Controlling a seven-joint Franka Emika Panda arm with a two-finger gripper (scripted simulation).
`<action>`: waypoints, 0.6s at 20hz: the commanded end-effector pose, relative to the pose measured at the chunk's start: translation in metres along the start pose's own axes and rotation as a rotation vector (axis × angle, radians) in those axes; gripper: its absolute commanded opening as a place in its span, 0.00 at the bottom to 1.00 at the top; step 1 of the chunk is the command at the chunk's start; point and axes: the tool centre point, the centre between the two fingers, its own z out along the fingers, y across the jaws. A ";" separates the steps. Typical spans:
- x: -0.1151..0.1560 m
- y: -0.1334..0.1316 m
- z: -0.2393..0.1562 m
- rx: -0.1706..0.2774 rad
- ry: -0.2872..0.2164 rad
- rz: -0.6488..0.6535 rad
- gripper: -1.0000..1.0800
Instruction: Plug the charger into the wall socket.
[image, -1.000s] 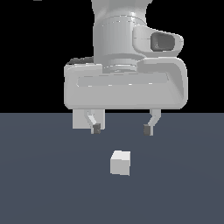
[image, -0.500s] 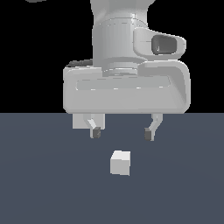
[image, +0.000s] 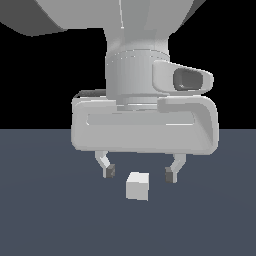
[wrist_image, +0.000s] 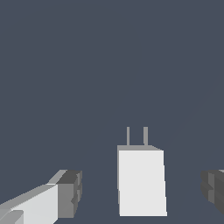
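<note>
Released tool (image: 138, 172) wide above the charger (image: 137, 186), its two prongs (wrist_image: 136, 136) only in the wrist view.

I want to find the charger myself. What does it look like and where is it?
Look below the big white robot hand, at the gripper with its two fingers apart. On the dark floor sits the charger, a small white block. In the wrist view two thin prongs stick out of one end.

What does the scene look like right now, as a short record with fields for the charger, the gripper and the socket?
charger: small pale block lying on the dark floor, two thin prongs visible in the wrist view
gripper: above the charger, jaws open, one on either side, not touching it
wall socket: not in either view
contact: none
</note>
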 end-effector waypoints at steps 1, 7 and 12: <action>-0.001 0.000 0.009 0.000 0.001 0.000 0.96; -0.002 0.000 0.018 0.000 0.001 0.000 0.96; -0.002 0.000 0.018 0.000 0.001 0.000 0.00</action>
